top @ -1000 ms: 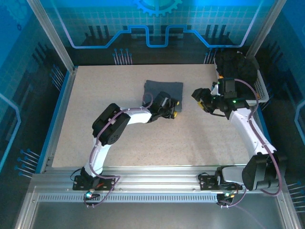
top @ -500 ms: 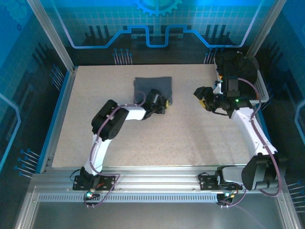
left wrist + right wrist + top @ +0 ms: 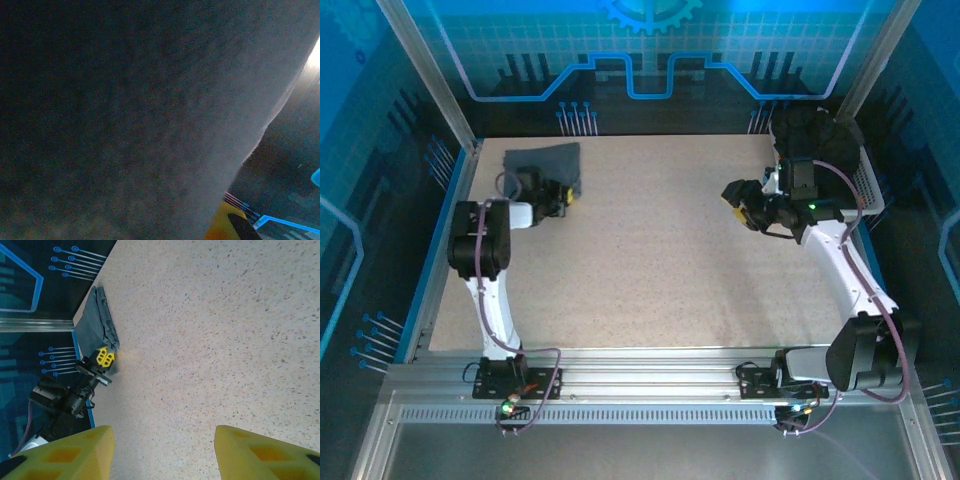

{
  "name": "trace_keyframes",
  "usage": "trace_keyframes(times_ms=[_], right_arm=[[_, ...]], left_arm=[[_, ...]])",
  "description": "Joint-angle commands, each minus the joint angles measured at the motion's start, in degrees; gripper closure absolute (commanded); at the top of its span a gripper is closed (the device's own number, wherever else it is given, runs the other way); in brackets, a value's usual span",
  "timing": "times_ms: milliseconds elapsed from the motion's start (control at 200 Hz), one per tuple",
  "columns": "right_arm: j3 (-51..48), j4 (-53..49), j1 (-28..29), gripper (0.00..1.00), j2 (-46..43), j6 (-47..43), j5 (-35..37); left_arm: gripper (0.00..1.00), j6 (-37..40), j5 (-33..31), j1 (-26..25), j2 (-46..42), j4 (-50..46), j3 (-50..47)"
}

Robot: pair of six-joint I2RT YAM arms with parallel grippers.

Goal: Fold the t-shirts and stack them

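Left gripper [image 3: 560, 193] is way out at the far-left corner of the table [image 3: 650, 270], fingers looking pinched together on the near-right edge of the folded t-shirt [image 3: 546, 160], which sits close to the back and left edges. Right gripper [image 3: 162, 445] hangs spread wide, holding nothing, near the white basket [image 3: 868, 190] heaped with dark t-shirts [image 3: 810, 130]. Bare table between the two arms.
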Motion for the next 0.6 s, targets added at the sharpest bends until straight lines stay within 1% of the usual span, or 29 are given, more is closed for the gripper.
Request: trace_keyframes(times_ms=[0,90,165,265,365,400,450,490,495,500,505,510,520,525,535,545,560,575,585,595], right_arm=[[1.57,1.04,1.28,0.43,1.16,-0.59,-1.69],[1.67,2.01,1.84,0.43,1.88,-0.79,-2.55],[2.01,2.66,2.38,0.43,2.61,-1.27,-3.29],[1.72,4.81,3.10,0.43,2.94,-1.55,-4.40],[1.59,6.92,3.61,0.43,2.65,-1.55,-4.65],[1.63,7.38,3.65,0.43,2.38,-1.52,-4.40],[1.76,7.76,3.67,0.42,1.90,-1.60,-3.73],[1.97,7.89,3.64,0.37,1.37,-1.73,-3.07],[2.00,7.90,3.64,0.36,1.28,-1.75,-2.97],[2.06,7.85,3.68,0.36,1.23,-1.76,-2.88],[2.08,7.79,3.66,0.35,1.16,-1.81,-2.75],[2.14,7.76,3.65,0.35,1.13,-1.84,-2.59],[2.25,7.64,3.69,0.33,0.99,-1.90,-2.41],[2.36,7.55,3.75,0.32,0.95,-1.92,-2.29],[2.53,7.33,3.73,0.30,0.93,-2.05,-1.96],[2.77,6.94,3.75,0.26,0.85,-2.19,-1.68],[3.07,6.25,3.74,0.16,0.79,-2.35,-1.25],[3.51,5.65,3.74,0.03,0.75,-2.58,-0.75],[3.74,5.27,3.75,0.01,0.74,-2.74,-0.44],[4.01,4.85,3.78,0.00,0.74,-2.87,-0.16]], left_arm=[[1.00,12.93,6.29,4.14,0.03,-10.17,2.80],[1.00,17.00,8.00,6.99,1.44,-14.36,5.81],[1.00,19.46,8.53,8.21,2.33,-17.31,8.48],[1.00,21.01,8.66,8.55,2.83,-19.56,10.92],[0.99,20.76,8.80,8.21,1.35,-19.35,11.13],[0.87,20.97,8.39,7.88,0.04,-19.72,10.98],[0.60,21.93,7.18,7.27,-2.39,-22.11,11.31],[0.45,22.64,6.09,6.61,-4.98,-24.30,11.41],[0.42,22.73,5.95,6.52,-5.25,-24.56,11.41],[0.36,22.78,5.79,6.39,-5.51,-24.91,11.37],[0.30,22.85,5.67,6.28,-5.95,-25.17,11.35],[0.19,22.88,5.43,6.18,-6.31,-25.38,11.34],[0.07,22.93,5.14,6.00,-6.94,-25.86,11.26],[0.04,22.96,4.95,5.95,-7.46,-26.13,11.20],[0.02,23.01,4.49,5.74,-8.16,-26.66,11.12],[0.01,23.00,4.11,5.52,-8.88,-27.47,11.14],[0.01,22.82,3.39,5.25,-10.00,-28.55,11.00],[0.01,22.62,2.76,4.95,-11.20,-29.41,10.81],[0.01,22.51,2.25,4.72,-12.01,-29.79,10.58],[0.01,22.31,1.93,4.51,-13.03,-30.05,10.28]])
